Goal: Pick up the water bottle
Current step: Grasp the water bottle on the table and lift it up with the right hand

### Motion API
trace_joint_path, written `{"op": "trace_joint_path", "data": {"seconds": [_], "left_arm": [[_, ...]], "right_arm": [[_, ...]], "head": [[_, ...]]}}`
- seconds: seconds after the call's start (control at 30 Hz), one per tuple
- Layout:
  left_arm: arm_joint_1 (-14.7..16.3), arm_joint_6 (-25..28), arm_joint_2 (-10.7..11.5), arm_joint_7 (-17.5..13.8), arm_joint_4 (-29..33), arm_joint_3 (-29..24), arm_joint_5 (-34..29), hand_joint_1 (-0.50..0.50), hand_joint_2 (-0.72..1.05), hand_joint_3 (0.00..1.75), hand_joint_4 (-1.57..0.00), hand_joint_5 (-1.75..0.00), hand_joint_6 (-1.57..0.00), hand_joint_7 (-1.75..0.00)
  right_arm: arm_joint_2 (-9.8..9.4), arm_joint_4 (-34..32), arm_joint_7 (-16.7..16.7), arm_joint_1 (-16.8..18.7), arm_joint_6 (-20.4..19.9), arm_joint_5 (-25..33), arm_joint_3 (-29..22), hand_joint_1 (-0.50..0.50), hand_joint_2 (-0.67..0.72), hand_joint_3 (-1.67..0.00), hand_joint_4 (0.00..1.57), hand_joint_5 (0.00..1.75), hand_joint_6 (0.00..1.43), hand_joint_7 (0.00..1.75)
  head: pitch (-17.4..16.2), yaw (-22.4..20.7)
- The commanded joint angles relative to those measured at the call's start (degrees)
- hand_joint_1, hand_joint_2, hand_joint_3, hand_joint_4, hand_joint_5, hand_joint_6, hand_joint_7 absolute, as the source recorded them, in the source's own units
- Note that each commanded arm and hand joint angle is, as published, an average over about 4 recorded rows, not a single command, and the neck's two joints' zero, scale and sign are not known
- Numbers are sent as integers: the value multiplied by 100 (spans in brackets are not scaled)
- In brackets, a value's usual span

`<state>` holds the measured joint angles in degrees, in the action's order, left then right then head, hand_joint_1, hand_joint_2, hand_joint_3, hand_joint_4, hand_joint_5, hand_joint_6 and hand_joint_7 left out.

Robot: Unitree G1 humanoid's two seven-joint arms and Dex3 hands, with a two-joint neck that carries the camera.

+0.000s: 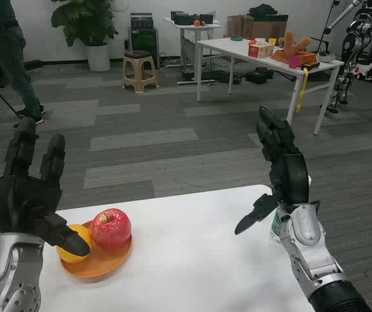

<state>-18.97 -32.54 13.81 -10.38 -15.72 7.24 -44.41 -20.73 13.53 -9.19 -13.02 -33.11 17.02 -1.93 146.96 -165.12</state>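
Note:
The water bottle stands near the table's right edge, almost wholly hidden behind my right hand; only a sliver of clear plastic and label shows beside the wrist. That hand is raised upright just in front of the bottle, fingers together and thumb pointing left, holding nothing. My left hand is lifted at the table's left side with fingers apart, empty, its thumb over the plate of fruit.
An orange plate holds a red apple and an orange at the left of the white table. Behind are a person's legs, a stool, another white table and a robot.

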Motion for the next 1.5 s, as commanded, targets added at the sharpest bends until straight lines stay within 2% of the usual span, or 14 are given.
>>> {"op": "trace_joint_path", "data": {"seconds": [0.03,0.07,0.1,0.57,0.63,0.7,0.77,0.8,0.87,1.03,1.2,1.33,1.4,1.5], "left_arm": [[7,-244,-80,-17,-4,-65,2,-32,-55,9,0,-10,0,0],[7,-244,-80,-17,-5,-65,2,-32,-55,9,0,-10,0,0],[7,-244,-80,-17,-8,-65,0,-32,-55,9,0,-10,0,0],[-17,-244,-78,-17,-40,-73,-7,-32,-55,9,0,-10,0,0],[-28,-244,-75,-17,-45,-73,-7,-32,-55,9,0,-10,0,0],[-43,-244,-78,-17,-47,-71,-7,-32,-53,7,0,-10,0,0],[-63,-242,-80,-17,-58,-67,-7,-32,-53,7,0,-10,0,0],[-72,-240,-80,-17,-67,-65,-7,-32,-53,9,0,-10,0,0],[-85,-235,-78,-17,-89,-62,-11,-32,-55,9,0,-10,0,0],[-90,-235,-71,-13,-98,-56,-11,-32,-48,9,0,-10,0,0],[-94,-218,-71,-8,-102,-76,-7,-32,-48,9,0,-10,0,0],[-94,-218,-71,-8,-115,-98,-7,-32,-55,9,0,-10,0,0],[-90,-218,-71,-8,-131,-115,-7,-32,-53,9,0,-10,0,0],[-90,-213,-71,-8,-146,-135,-11,-32,-48,9,0,-10,0,0]], "right_arm": [[25,-211,-141,19,-459,-15,-437,-42,72,0,0,0,0,7],[25,-211,-140,19,-459,-15,-436,-42,72,0,0,0,0,7],[25,-211,-138,19,-459,-17,-433,-42,72,0,0,0,0,7],[25,-195,-144,14,-459,-23,-431,-42,72,0,0,0,0,7],[25,-187,-144,10,-457,-23,-431,-42,72,0,0,0,0,7],[25,-176,-140,10,-451,-23,-429,-42,72,0,0,0,0,7],[25,-160,-135,10,-442,-23,-420,-42,72,0,0,0,0,7],[25,-154,-135,10,-437,-23,-414,-42,72,0,0,0,0,7],[23,-151,-135,5,-435,-23,-398,-42,72,0,0,0,0,7],[16,-200,-135,1,-442,-17,-387,-42,72,0,0,0,0,7],[7,-452,-135,49,-442,3,-370,-42,68,0,0,0,0,7],[5,-615,-144,62,-442,-4,-392,-42,66,0,0,0,0,7],[7,-705,-184,69,-446,-10,-418,-42,66,0,0,0,0,7],[7,-791,-267,115,-451,-15,-449,-42,66,0,0,0,0,7]], "head": [[744,703],[670,633],[444,428],[352,407],[-80,280],[-857,64],[-1381,-83],[-1561,-130],[-1709,-82],[-1800,139],[-1691,125],[-1547,658],[-1469,882],[-1373,1006]]}}
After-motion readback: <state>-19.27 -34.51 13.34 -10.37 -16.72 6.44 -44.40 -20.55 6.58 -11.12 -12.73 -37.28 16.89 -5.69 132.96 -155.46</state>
